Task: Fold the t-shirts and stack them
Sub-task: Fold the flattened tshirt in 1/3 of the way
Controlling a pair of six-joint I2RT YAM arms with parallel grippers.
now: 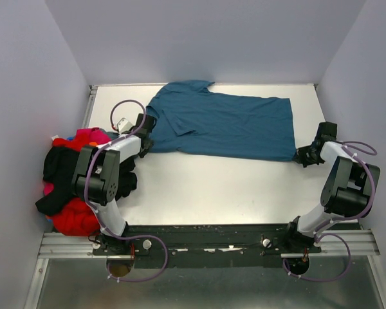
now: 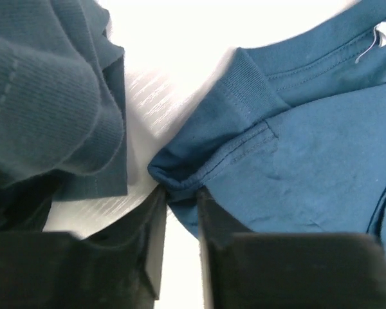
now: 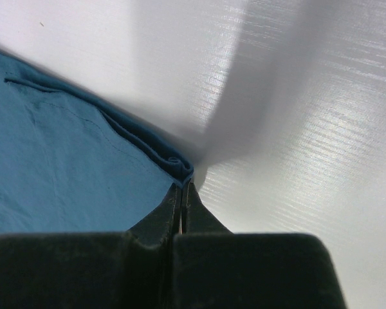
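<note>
While a teal-blue t-shirt (image 1: 225, 125) lies spread across the far half of the white table (image 1: 212, 193), the right gripper (image 3: 182, 188) is pinched tight on its hem corner. The left gripper (image 2: 180, 196) straddles a fold by the collar, fingers narrowly apart; a firm clamp cannot be confirmed. A heap of red, magenta and black shirts (image 1: 71, 183) sits at the table's left edge.

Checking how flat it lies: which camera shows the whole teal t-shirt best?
Top external: the teal t-shirt lies spread across the table. Left wrist shows a seamed fold at the left gripper; right wrist, one corner in the right gripper.
</note>
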